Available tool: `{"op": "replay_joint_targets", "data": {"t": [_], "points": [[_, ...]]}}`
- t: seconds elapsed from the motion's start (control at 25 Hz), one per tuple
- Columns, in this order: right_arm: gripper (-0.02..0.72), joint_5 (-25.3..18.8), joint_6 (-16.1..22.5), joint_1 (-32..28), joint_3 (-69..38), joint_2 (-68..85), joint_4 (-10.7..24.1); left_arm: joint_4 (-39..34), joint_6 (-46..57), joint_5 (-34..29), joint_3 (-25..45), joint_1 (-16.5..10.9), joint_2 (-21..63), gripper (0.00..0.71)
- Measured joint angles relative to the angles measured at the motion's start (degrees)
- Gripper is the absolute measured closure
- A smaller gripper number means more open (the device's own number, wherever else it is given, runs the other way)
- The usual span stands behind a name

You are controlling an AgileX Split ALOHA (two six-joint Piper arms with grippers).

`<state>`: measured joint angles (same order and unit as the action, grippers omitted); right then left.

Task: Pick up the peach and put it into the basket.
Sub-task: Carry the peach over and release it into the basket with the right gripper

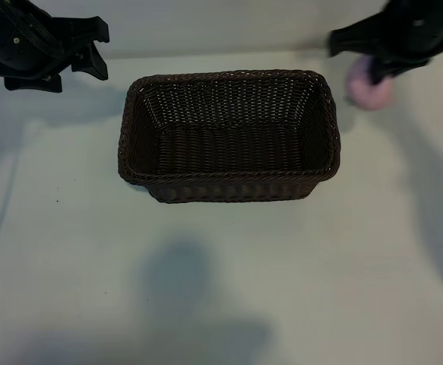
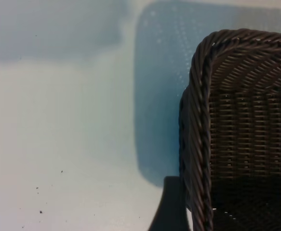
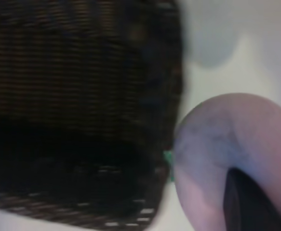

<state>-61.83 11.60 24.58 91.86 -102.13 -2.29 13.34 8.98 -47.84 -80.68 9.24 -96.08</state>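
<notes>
The peach [image 1: 369, 93], pale pink and round, hangs just beyond the basket's far right corner, held under my right gripper [image 1: 374, 74], which is shut on it. In the right wrist view the peach [image 3: 227, 144] fills the near corner with one dark finger [image 3: 250, 204] across it, and the basket [image 3: 82, 72] lies beside it. The dark-brown wicker basket [image 1: 134, 137] stands at the middle of the table with nothing inside. My left gripper [image 1: 92, 49] is parked open at the far left, off the basket's corner [image 2: 200, 120].
The pale tabletop [image 1: 221, 289] spreads wide in front of the basket, crossed by soft shadows. A dark fingertip [image 2: 171, 207] of the left gripper shows next to the basket's wall. A few small specks dot the table there.
</notes>
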Motion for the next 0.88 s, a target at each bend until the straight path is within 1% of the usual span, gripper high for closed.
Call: {"op": "replay_joint_targets", "data": {"t": [0.16, 0.28, 0.44, 0.72, 0.88], "points": [[0.660, 3.4, 1.0, 5.4, 0.0, 0.0, -2.1, 0.0, 0.0, 0.0, 0.0, 0.0, 0.0, 0.125], [0.660, 5.6, 1.2, 7.9, 0.0, -0.1, -2.6, 0.0, 0.0, 0.0, 0.0, 0.0, 0.0, 0.125], [0.660, 8.5, 1.4, 9.2, 0.1, -1.1, -2.6, 0.0, 0.0, 0.0, 0.0, 0.0, 0.0, 0.125], [0.660, 11.1, 1.1, 9.3, 0.1, -9.7, -2.7, 0.0, -0.1, 0.0, 0.0, 0.0, 0.0, 0.125], [0.660, 13.3, -0.9, 10.0, 0.1, -14.3, -3.5, 0.0, -0.1, 0.0, 0.0, 0.0, 0.0, 0.125]]}}
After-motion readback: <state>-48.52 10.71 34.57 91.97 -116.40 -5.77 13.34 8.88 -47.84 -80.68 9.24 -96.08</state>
